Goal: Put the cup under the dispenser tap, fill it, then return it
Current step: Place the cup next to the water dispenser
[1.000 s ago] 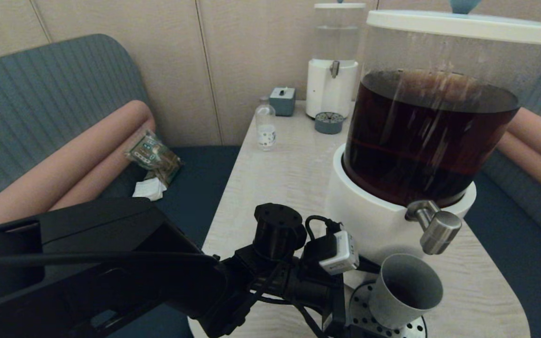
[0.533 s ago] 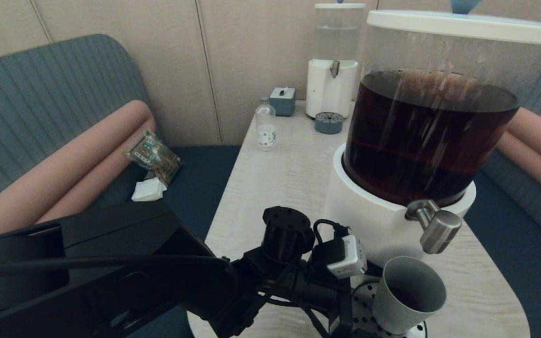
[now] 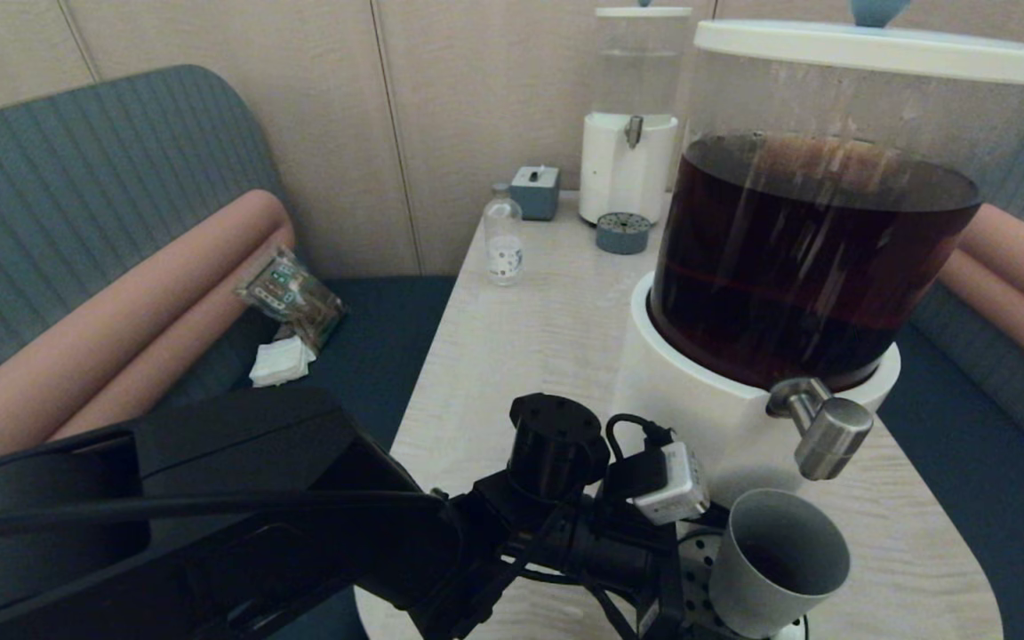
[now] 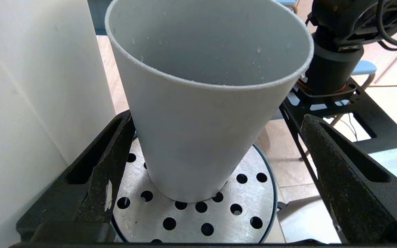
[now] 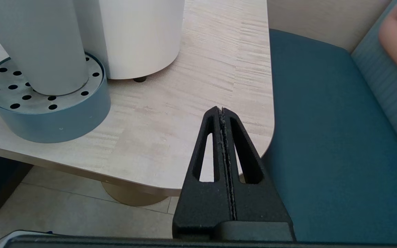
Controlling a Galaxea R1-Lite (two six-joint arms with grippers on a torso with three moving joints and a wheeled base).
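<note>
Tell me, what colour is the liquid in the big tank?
Dark brown liquid, clearest in the head view.

2 dispensers [image 3: 819, 258], 1 cup [image 3: 774, 564], 1 bottle [image 3: 503, 242]

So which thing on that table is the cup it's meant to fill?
Find the big dispenser holding dark brown liquid. Below its steel tap, on a round perforated drip tray, stands the cup: small, plain grey, handleless, unlike the clear labelled bottle further back.

Before me, a clear bottle [image 3: 503, 242], a small grey box [image 3: 535, 191] and a smaller dispenser [image 3: 629, 124] stand on the counter [image 3: 521, 338].
</note>
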